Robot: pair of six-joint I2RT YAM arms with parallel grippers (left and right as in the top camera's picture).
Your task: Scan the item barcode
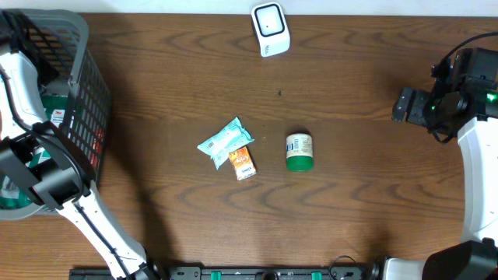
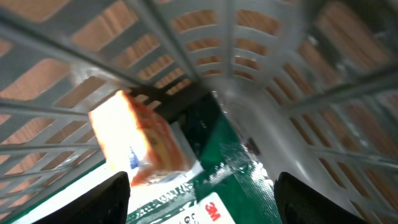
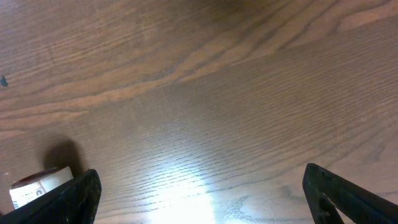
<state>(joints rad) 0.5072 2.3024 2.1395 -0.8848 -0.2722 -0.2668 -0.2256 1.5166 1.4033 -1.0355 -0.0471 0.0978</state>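
Counted mid-bench point(image 1: 373, 202): one teal packet point(image 1: 226, 140), one orange packet point(image 1: 244, 162) touching it, and one green-capped white jar point(image 1: 299, 151) beside them. One white scanner point(image 1: 270, 29) and one basket point(image 1: 85, 93). My left pincer point(image 2: 205, 199) gapes inside the basket; my right pincer point(image 3: 202, 193) gapes over the bench.

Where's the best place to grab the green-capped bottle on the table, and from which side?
Take the green-capped bottle by its white body, from above, fingers closing across its width. It seems to lie on its side with bare table on both flanks.
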